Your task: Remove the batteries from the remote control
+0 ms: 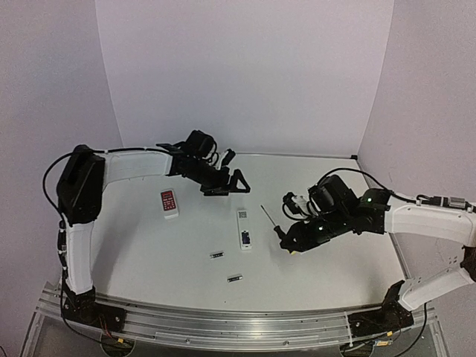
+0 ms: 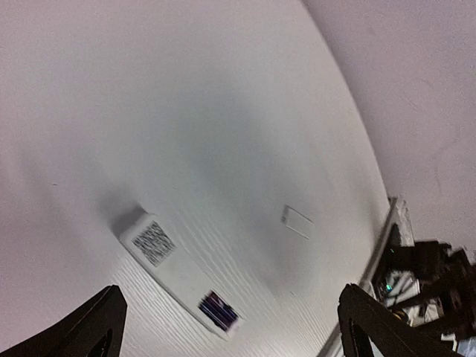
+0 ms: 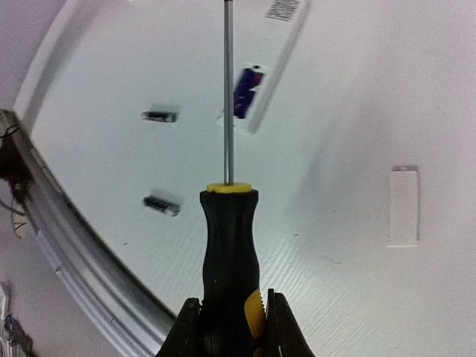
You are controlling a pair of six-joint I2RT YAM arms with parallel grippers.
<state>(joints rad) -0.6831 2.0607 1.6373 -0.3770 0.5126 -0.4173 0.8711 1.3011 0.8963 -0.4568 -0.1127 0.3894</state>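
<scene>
Two batteries [image 1: 216, 255] lie loose, near and left of the white remote [image 1: 244, 228], whose compartment stands open; whether anything remains inside is unclear. Meanwhile the right gripper [image 3: 232, 327] pinches the screwdriver [image 3: 229, 245], and the left gripper [image 2: 234, 331] hangs spread wide.

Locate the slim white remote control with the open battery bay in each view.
Top external: the slim white remote control lies at table centre, between the arms.
Left wrist: the remote lies diagonally, lower left of centre.
Right wrist: the remote is at top centre, just right of the shaft of the black-and-yellow-handled screwdriver.
Shared landmark: its dark blue open bay.
</scene>
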